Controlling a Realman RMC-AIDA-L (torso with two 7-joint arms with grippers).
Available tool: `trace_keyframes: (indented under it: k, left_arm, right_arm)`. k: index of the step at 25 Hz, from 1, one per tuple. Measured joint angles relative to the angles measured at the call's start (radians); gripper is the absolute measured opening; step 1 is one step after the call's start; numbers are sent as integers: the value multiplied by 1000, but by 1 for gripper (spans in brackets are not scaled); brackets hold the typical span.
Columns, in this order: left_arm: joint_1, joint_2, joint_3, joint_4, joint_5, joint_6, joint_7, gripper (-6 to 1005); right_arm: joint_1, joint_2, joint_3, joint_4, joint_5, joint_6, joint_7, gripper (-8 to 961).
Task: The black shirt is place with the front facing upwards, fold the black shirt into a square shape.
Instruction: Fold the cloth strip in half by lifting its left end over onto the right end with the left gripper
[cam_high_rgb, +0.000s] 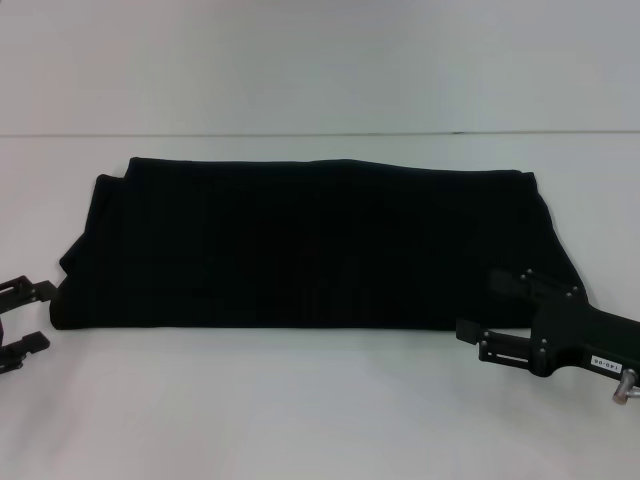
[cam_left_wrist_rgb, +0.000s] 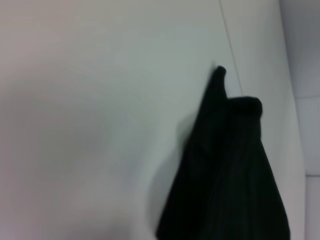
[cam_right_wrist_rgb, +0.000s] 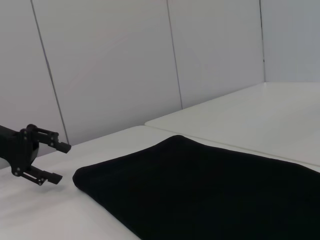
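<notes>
The black shirt (cam_high_rgb: 300, 245) lies on the white table (cam_high_rgb: 300, 410) as a wide flat band, its left end slightly rumpled. No lettering or neck label shows. My right gripper (cam_high_rgb: 478, 302) is open at the shirt's front right corner, its upper finger over the cloth, and holds nothing. My left gripper (cam_high_rgb: 38, 316) is open and empty just off the shirt's front left corner. The left gripper also shows in the right wrist view (cam_right_wrist_rgb: 61, 162), open beside the shirt's end (cam_right_wrist_rgb: 200, 190). The left wrist view shows only an end of the shirt (cam_left_wrist_rgb: 230, 170).
A seam in the table (cam_high_rgb: 320, 134) runs across behind the shirt. White wall panels (cam_right_wrist_rgb: 110, 65) stand beyond the table. Bare table shows in front of the shirt and behind it.
</notes>
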Motion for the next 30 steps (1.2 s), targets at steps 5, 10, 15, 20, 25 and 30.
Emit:
trace_keyframes:
  k: [5, 10, 15, 20, 25, 30]
  left_arm:
    - [-2, -2, 1, -1, 3, -42, -17, 766]
    - [-3, -6, -1, -1, 3, -56, -22, 766]
    - [-17, -10, 5, -17, 3, -74, -22, 767]
    - [-25, -5, 10, -35, 3, -98, -19, 767]
    - [-38, -5, 11, -39, 24, -116, -16, 767]
    - [-51, -10, 9, -40, 25, -121, -15, 767]
  right_arm:
    - [-2, 1, 0, 0, -1, -5, 0, 938]
    - [-2, 3, 2, -1, -1, -7, 0, 938]
    - [-2, 3, 3, -2, -1, -7, -1, 937]
    - [-2, 4, 4, -2, -1, -9, -1, 937]
    - [-3, 5, 8, -2, -1, -22, 1, 937]
    - [-4, 5, 8, -2, 2, -23, 5, 937]
